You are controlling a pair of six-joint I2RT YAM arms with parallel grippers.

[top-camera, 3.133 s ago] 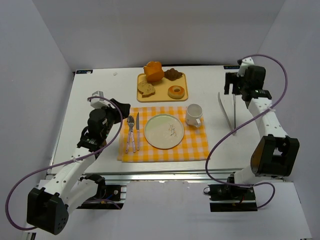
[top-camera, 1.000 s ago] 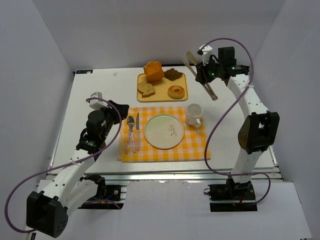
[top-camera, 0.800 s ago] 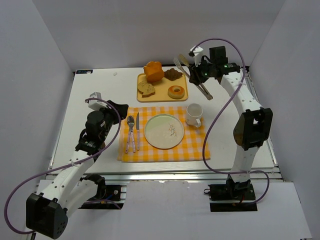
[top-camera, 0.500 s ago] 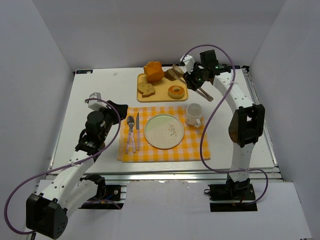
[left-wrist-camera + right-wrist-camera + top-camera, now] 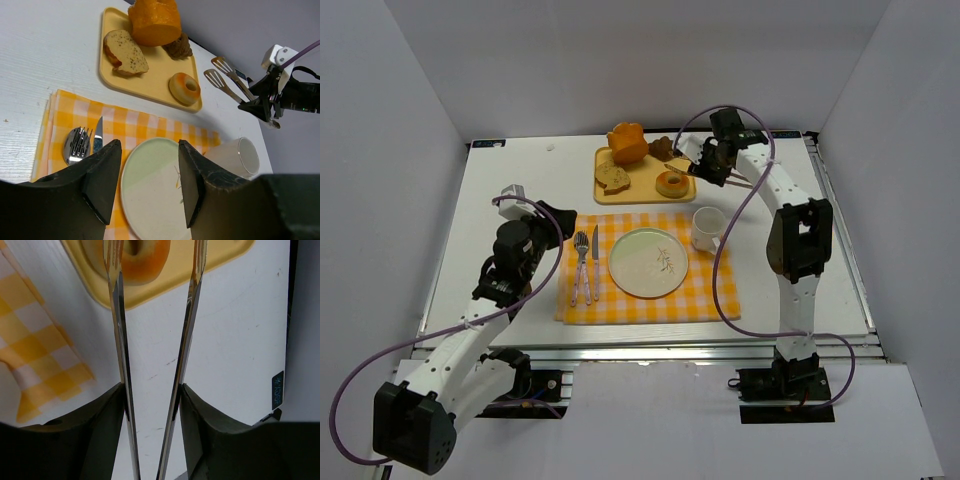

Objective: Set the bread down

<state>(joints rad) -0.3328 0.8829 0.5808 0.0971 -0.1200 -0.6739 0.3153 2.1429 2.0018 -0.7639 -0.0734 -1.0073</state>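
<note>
The bread (image 5: 612, 177) is a flat tan slice on the left of the yellow tray (image 5: 645, 192); the left wrist view also has the bread (image 5: 125, 51). My right gripper (image 5: 713, 161) is shut on metal tongs (image 5: 118, 315), whose two arms stay spread. The tong tips reach over the tray's right end by the donut (image 5: 142, 255). In the left wrist view the tongs (image 5: 226, 82) hang right of the tray. My left gripper (image 5: 150, 150) stands open and empty above the table, left of the placemat (image 5: 710, 295).
An orange loaf (image 5: 628, 143), a dark brown pastry (image 5: 666, 148) and the donut (image 5: 672, 183) share the tray. A white mug (image 5: 707, 228) stands right of the plate. A fork and knife (image 5: 585, 265) lie on the checked placemat's left side.
My right arm has swung left from the table's right side, carrying the tongs to the tray's right end. The left arm has stayed still.
</note>
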